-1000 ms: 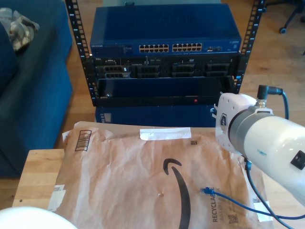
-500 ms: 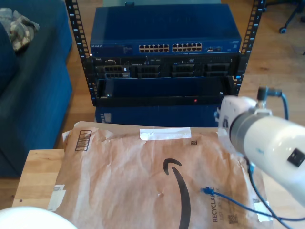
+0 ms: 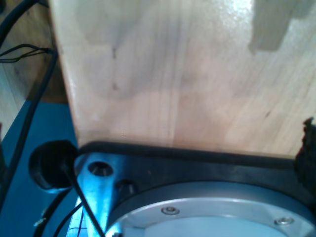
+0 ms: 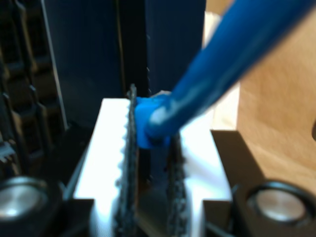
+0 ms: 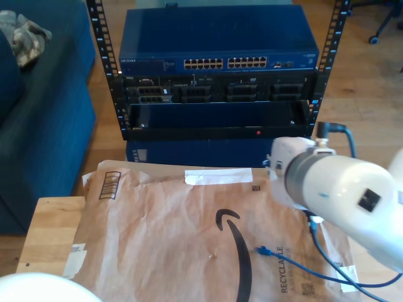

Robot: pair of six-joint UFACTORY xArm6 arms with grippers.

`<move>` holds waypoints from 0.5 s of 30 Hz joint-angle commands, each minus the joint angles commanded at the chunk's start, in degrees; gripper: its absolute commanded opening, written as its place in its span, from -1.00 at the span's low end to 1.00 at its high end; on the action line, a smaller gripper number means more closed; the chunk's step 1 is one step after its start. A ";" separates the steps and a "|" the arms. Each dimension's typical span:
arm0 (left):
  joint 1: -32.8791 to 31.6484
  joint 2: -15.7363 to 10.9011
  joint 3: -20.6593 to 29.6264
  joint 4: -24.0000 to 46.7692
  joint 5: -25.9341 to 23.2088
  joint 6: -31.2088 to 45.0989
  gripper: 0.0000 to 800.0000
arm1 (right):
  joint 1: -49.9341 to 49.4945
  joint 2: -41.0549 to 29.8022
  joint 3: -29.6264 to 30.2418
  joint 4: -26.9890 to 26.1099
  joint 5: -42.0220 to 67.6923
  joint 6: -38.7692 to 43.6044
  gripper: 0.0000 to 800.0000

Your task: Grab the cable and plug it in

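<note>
My second gripper [image 4: 150, 163] has its two fingers [image 4: 126, 168] squeezed on one end of the cable [image 4: 217, 64]. The small blue plug [image 4: 145, 128] sits pinched between them, and the cable runs up and away from it. I think it is held near the tip so the plug can be pushed straight into a hole.

On the surface [image 5: 47, 229] lies a big brown paper bag [image 5: 170, 239]. The other end of the cable [image 5: 296, 267] rests on that bag, just right of the black printed arrow in the exterior view. Its plug [image 5: 262, 251] lies loose there. The cable loops from it up to the white arm [image 5: 334, 189] above the bag.

My first gripper looks at pale wood [image 3: 182, 74]. Its fingers are wide apart.

Behind the bag stands the rack [image 5: 217, 69] with rows of little ports [image 5: 225, 63] facing the bag. That is likely where the plug must go. The arm is near the rack but not touching it yet.
</note>
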 joint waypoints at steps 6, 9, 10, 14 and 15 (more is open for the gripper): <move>0.00 0.09 0.00 0.00 0.00 0.00 1.00 | 0.53 2.11 -1.32 -0.09 0.00 -0.09 -0.99; 0.00 0.00 0.00 0.00 0.00 0.00 1.00 | 1.32 3.16 -0.97 -0.18 0.00 -0.18 -0.99; 0.00 0.00 0.00 0.00 0.00 0.00 1.00 | 1.49 3.52 -0.97 -0.26 0.00 -0.18 -0.99; 0.00 0.00 0.00 0.00 0.00 0.00 1.00 | 1.93 5.36 -2.37 -0.44 -0.09 -0.35 -0.99; 0.00 0.00 0.00 0.00 0.00 0.00 1.00 | 2.11 6.24 -3.34 -0.62 -0.09 -0.44 -0.99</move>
